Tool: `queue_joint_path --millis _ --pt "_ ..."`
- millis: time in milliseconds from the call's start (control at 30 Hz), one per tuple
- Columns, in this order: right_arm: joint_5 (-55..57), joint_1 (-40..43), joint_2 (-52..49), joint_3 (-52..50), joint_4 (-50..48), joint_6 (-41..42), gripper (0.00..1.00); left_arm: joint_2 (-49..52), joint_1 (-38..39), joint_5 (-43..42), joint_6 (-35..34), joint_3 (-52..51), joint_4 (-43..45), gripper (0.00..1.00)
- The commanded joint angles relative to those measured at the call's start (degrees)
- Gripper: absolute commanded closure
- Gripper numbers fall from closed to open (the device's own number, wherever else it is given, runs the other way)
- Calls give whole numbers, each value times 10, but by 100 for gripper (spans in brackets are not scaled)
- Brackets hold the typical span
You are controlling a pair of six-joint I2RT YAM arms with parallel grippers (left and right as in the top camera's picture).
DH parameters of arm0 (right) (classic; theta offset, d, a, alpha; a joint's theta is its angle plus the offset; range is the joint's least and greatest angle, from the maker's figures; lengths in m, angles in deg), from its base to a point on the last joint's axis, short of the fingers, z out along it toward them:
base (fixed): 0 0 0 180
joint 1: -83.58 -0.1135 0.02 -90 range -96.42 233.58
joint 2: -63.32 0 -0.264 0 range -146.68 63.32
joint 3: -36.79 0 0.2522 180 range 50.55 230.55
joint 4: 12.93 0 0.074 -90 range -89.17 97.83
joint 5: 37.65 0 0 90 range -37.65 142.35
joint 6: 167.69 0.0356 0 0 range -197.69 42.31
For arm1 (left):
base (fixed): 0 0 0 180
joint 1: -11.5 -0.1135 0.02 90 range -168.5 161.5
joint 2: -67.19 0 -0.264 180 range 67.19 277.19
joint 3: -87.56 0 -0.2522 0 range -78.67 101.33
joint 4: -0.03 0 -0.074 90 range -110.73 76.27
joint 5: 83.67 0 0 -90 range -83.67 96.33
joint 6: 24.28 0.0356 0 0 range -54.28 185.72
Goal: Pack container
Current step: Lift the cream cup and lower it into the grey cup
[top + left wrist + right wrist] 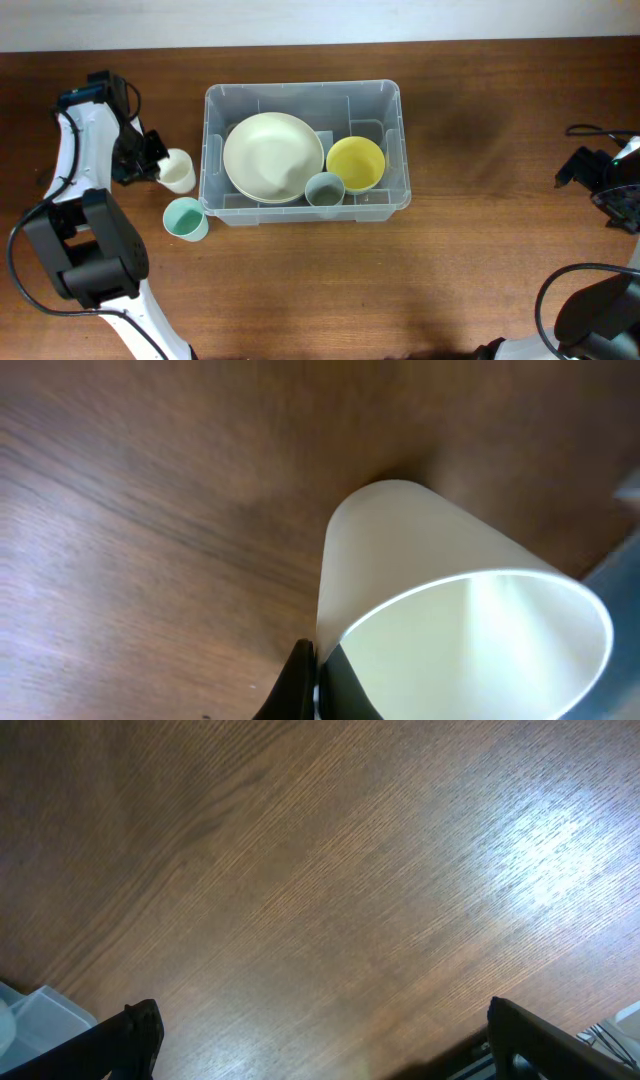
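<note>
Clear container (300,90), upright, long axis left-right

a dark brown wooden bench (420,280) fills nearly every view, its grain running in fine streaks. along the top edge of the overhead view a pale, off-white strip (300,22) lies beyond the bench's far edge; whether it is wall or floor cannot be told. in the right wrist view a soft white glare (560,860) sits on the wood. a dim shadow (470,118) darkens the bench's far right part.
</note>
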Motion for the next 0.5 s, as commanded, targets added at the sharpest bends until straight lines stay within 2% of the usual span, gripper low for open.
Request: queue_joint_path --millis 0,167,300,367,467 --pt "1 1 7 -1 0 -4 1 1 -11 -5 3 106 -16 99" --pt "1 1 7 -1 0 -4 1 -6 -15 -24 3 311 -93 99" --pt "1 1 7 -1 0 -4 1 -19 1 -108 19 457 -174 99" --pt "1 1 7 -1 0 -4 1 -30 20 -145 47 501 -208 99" --pt "1 1 7 -1 0 -4 1 -49 72 -156 65 525 -247 99"
